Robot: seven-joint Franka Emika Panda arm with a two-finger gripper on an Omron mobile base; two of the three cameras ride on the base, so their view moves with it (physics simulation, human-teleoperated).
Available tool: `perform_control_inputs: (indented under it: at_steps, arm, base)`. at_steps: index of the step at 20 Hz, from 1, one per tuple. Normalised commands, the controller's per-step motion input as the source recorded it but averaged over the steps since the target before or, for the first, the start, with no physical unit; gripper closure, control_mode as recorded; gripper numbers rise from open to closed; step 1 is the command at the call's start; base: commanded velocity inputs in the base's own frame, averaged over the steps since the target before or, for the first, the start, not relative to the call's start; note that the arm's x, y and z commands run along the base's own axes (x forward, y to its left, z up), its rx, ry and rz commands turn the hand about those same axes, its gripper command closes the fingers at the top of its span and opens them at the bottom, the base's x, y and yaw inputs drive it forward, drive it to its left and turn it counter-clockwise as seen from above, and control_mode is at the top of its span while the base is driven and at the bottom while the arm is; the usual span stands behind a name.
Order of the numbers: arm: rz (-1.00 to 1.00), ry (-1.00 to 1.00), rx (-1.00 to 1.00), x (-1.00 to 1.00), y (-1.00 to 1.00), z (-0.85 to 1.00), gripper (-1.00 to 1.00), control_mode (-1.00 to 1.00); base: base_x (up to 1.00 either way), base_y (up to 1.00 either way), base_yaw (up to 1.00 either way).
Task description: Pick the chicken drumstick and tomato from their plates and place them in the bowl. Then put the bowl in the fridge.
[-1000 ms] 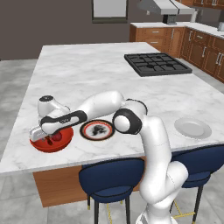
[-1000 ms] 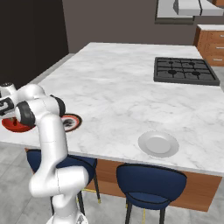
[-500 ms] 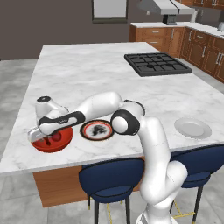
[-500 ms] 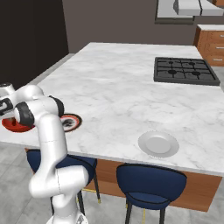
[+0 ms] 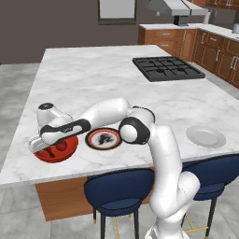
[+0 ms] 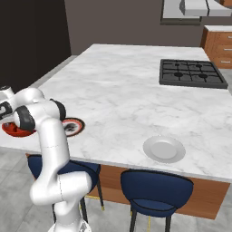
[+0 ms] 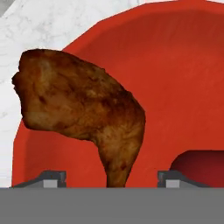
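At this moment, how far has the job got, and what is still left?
Both plates look cleared: the patterned plate and the pale plate hold no food. The tomato lies in the red bowl. The gripper stands open over the bowl, the drumstick between its fingertips, apparently just let go. Left: carry the bowl to the fridge.

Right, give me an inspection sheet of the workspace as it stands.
Surface: white marble island counter, built-in black cooktop at the far side.
Job's things: chicken drumstick and tomato both in the red bowl; dark-rimmed plate beside the bowl and pale plate near the front edge, both bare of food; fridge nothing seen.
Clutter: nothing seen.
End effector: end effector over the bowl, fingers apart either side of the drumstick's thin end, not clamped.
Cables: nothing seen.
Surroundings: blue stools at the counter front, wooden cabinets behind.
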Motion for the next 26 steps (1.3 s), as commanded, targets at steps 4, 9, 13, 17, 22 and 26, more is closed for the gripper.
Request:
perform_control_inputs:
  at_steps: [4,9,13,17,22,26]
  arm:
    - [0.00,-0.01,0.04,-0.06,-0.05,0.25,-1.00,-1.00]
    - [0.00,-0.04,0.07,-0.17,-0.02,0.43,-1.00,-1.00]
    - [-0.11,0.00,0.04,-0.41,-0.25,0.25,-1.00,-1.00]
    - [-0.21,0.00,0.00,-0.37,-0.43,0.00,-1.00,-1.00]
    - [-0.35,0.03,0.05,-0.22,-0.53,0.00,-1.00,-1.00]
    - [-0.41,0.05,0.07,-0.10,-0.49,0.01,-1.00,-1.00]
  base:
    - [0.00,0.00,0.00]
    - [0.00,0.00,0.00]
    - [0.00,0.00,0.00]
    - [0.00,0.00,0.00]
    - [0.00,0.00,0.00]
    - [0.00,0.00,0.00]
